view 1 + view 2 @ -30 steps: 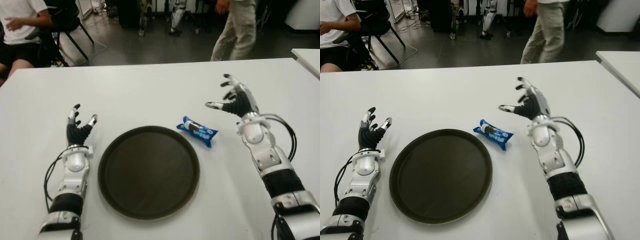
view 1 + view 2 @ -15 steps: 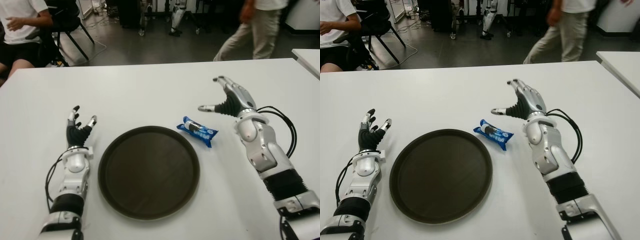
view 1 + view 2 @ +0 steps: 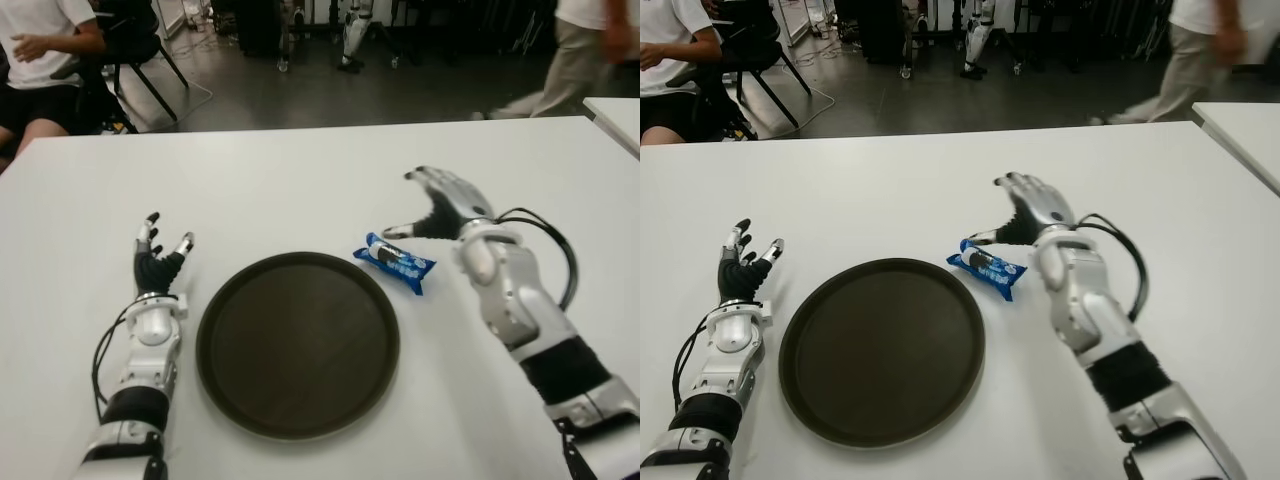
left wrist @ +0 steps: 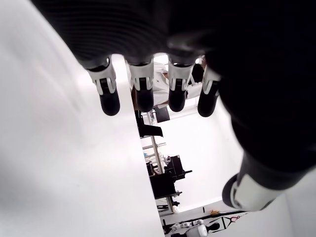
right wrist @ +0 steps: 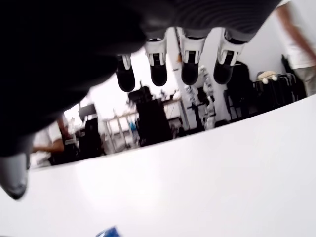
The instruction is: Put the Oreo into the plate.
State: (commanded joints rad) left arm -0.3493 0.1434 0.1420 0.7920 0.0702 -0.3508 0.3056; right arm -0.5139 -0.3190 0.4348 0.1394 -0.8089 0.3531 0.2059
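So my right hand is up over the white table, just past the far right end of the Oreo. Fingers are spread and loose, thumb sticking out toward the pack, and I'm holding nothing. From the head cameras the thumb tip looks really close to the wrapper, but I honestly can't tell if it's touching. My right wrist view shows four fingertips hanging open above bare table, with just a blue corner of the pack peeking in at the frame edge.

The Oreo is a small blue pack lying flat on the table, angled a bit, just beside the plate on its right and far side. It's not on the plate. The plate itself is a round dark thing sitting between my two arms.

My left hand shows to the left of the plate, fingers open and pointing away from me, nothing in it.

Behind the table there's a seated person at far left and another person walking at far right.
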